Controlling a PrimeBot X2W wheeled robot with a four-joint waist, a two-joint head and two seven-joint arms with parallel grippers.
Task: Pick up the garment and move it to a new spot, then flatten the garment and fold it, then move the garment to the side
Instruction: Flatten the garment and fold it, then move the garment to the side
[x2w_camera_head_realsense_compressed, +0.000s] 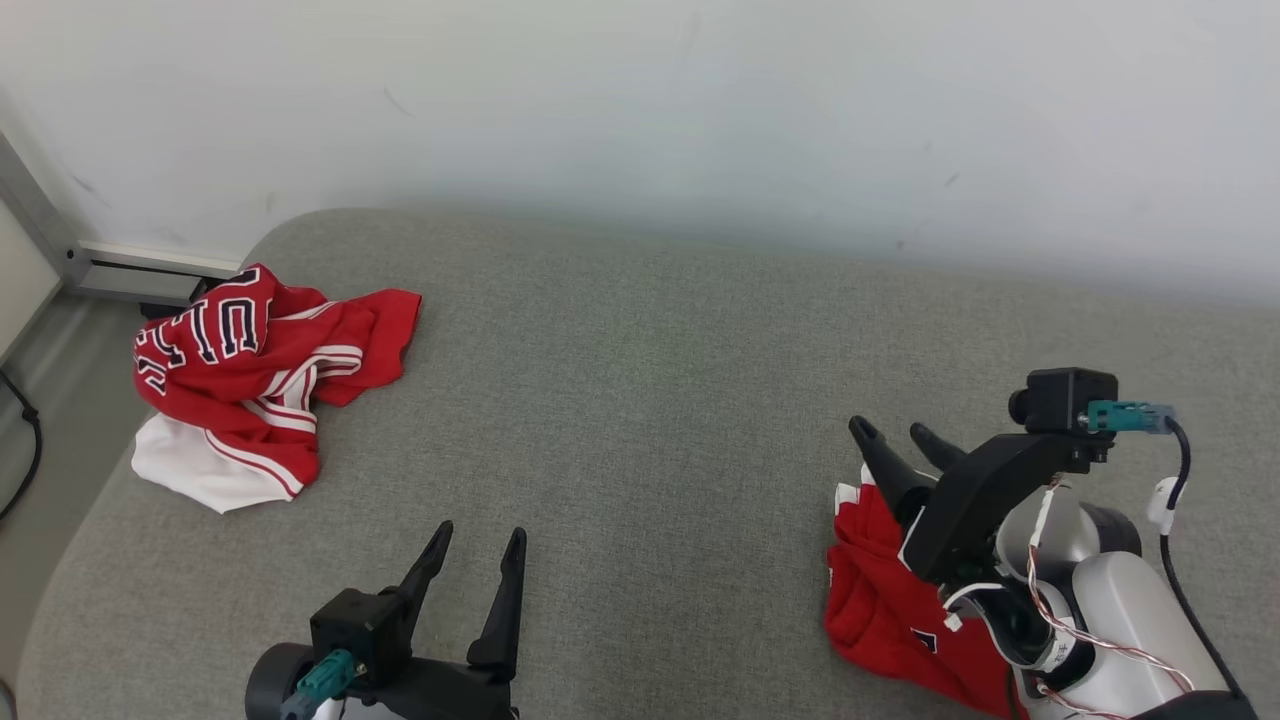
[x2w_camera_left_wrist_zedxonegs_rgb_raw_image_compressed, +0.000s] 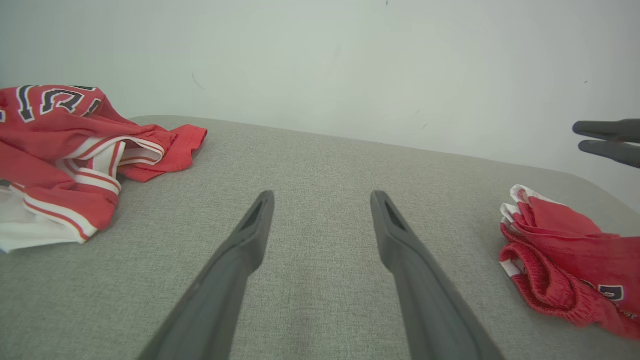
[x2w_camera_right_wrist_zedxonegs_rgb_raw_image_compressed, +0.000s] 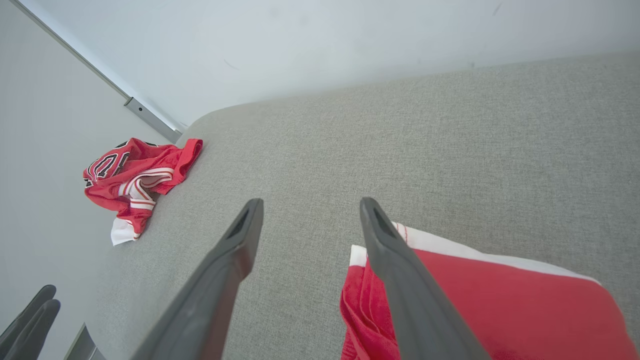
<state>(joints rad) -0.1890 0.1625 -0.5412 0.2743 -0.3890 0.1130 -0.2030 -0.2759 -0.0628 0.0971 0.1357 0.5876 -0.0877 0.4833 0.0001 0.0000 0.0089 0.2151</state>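
A folded red garment (x2w_camera_head_realsense_compressed: 880, 590) with white trim lies at the near right of the grey padded surface (x2w_camera_head_realsense_compressed: 650, 400); it also shows in the left wrist view (x2w_camera_left_wrist_zedxonegs_rgb_raw_image_compressed: 565, 245) and the right wrist view (x2w_camera_right_wrist_zedxonegs_rgb_raw_image_compressed: 500, 300). My right gripper (x2w_camera_head_realsense_compressed: 890, 432) hovers over its far edge, open, with nothing between the fingers (x2w_camera_right_wrist_zedxonegs_rgb_raw_image_compressed: 311, 202). My left gripper (x2w_camera_head_realsense_compressed: 481, 532) stands open over bare surface at the near middle (x2w_camera_left_wrist_zedxonegs_rgb_raw_image_compressed: 323, 196), holding nothing. A second red garment (x2w_camera_head_realsense_compressed: 250, 380) with dark letters lies crumpled at the far left (x2w_camera_left_wrist_zedxonegs_rgb_raw_image_compressed: 65, 150) (x2w_camera_right_wrist_zedxonegs_rgb_raw_image_compressed: 135, 175).
A pale wall runs along the back of the surface. The rounded left edge drops to a grey floor with a metal rail (x2w_camera_head_realsense_compressed: 150, 265) and a dark cable (x2w_camera_head_realsense_compressed: 30, 440). The right gripper's tips (x2w_camera_left_wrist_zedxonegs_rgb_raw_image_compressed: 578, 136) show at the left wrist view's right edge.
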